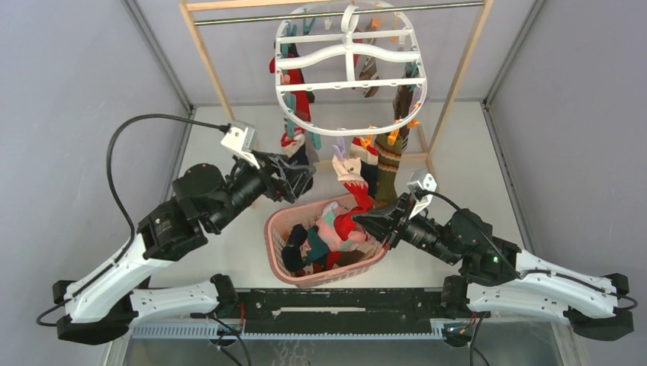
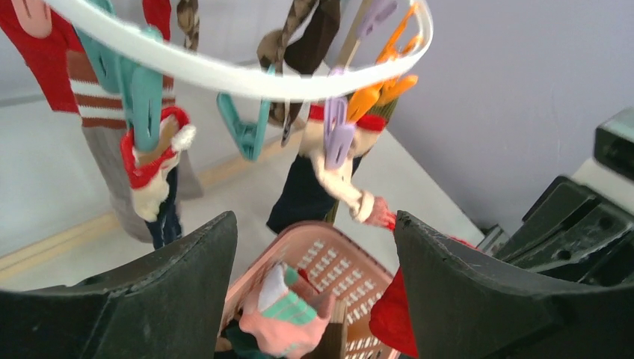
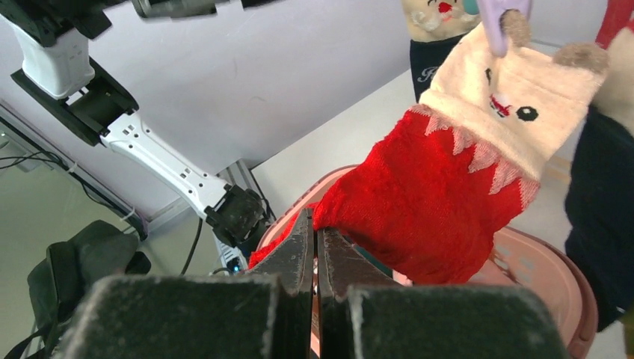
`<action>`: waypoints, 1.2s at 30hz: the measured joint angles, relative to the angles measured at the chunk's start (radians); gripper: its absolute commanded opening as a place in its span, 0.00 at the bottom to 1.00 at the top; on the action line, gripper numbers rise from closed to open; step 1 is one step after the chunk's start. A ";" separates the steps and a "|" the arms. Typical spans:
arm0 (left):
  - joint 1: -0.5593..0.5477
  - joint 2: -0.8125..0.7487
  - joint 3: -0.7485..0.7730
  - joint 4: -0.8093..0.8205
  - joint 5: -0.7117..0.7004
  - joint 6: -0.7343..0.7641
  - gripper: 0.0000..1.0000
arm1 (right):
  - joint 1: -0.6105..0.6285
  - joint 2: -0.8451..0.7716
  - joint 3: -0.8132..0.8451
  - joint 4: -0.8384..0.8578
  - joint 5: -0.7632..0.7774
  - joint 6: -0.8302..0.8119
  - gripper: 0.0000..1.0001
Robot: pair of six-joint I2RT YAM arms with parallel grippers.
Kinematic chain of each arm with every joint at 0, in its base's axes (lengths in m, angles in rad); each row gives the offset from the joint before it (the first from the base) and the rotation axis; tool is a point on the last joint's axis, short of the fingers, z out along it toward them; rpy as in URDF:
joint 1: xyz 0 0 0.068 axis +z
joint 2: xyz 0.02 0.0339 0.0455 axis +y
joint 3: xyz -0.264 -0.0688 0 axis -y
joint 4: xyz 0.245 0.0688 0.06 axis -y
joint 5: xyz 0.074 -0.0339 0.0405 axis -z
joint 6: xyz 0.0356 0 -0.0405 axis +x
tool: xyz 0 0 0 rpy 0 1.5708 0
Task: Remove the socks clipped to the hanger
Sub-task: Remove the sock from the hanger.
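The white oval hanger (image 1: 347, 72) hangs from the rail with several socks clipped to it. A red sock with a cream bear-face cuff (image 3: 448, 187) hangs from a purple clip (image 3: 499, 19) at the near rim; it also shows in the top view (image 1: 352, 191). My right gripper (image 3: 314, 228) is shut on this sock's red toe end, above the basket (image 1: 320, 278). My left gripper (image 1: 304, 177) is open and empty, under the hanger's left near rim (image 2: 247, 78), beside a red-and-white cuffed sock (image 2: 153, 168) on a teal clip (image 2: 142, 93).
The pink lattice basket (image 2: 336, 258) stands between the arms and holds several loose socks, one pink with teal stripes (image 2: 288, 314). The wooden-framed rail (image 1: 210, 65) stands at the back. Grey walls close in both sides.
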 measured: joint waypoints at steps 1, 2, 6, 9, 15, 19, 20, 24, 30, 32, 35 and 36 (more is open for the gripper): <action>0.000 -0.008 -0.023 0.006 0.004 0.000 0.81 | 0.001 0.008 -0.001 0.005 -0.002 0.003 0.00; 0.000 -0.025 -0.063 0.022 0.014 -0.002 0.81 | 0.002 0.016 -0.001 0.010 -0.002 0.006 0.00; 0.001 -0.096 -0.208 0.049 0.083 -0.011 0.82 | 0.005 0.067 -0.003 0.047 -0.002 0.026 0.00; 0.001 -0.158 -0.299 0.072 0.142 -0.018 0.83 | 0.000 0.109 -0.003 0.076 -0.002 0.045 0.00; -0.004 -0.249 -0.430 0.168 0.235 -0.017 0.87 | -0.005 0.198 0.002 0.087 -0.002 0.074 0.00; -0.014 -0.265 -0.473 0.214 0.260 -0.011 0.88 | -0.007 0.226 0.027 0.090 -0.002 0.083 0.00; -0.018 -0.262 -0.479 0.221 0.262 -0.007 0.89 | -0.007 0.230 0.038 0.091 -0.002 0.086 0.00; -0.033 -0.254 -0.504 0.243 0.267 0.006 0.92 | -0.006 0.237 0.070 0.099 -0.005 0.094 0.00; -0.043 -0.248 -0.538 0.274 0.270 0.019 0.94 | -0.006 0.256 0.092 0.116 -0.011 0.100 0.00; -0.045 -0.242 -0.539 0.285 0.271 0.025 0.94 | -0.004 0.264 0.092 0.116 -0.013 0.103 0.00; -0.048 -0.236 -0.550 0.302 0.272 0.029 0.90 | 0.001 0.272 0.092 0.116 -0.018 0.105 0.00; -0.048 -0.235 -0.553 0.303 0.271 0.030 0.86 | 0.002 0.274 0.092 0.116 -0.019 0.106 0.00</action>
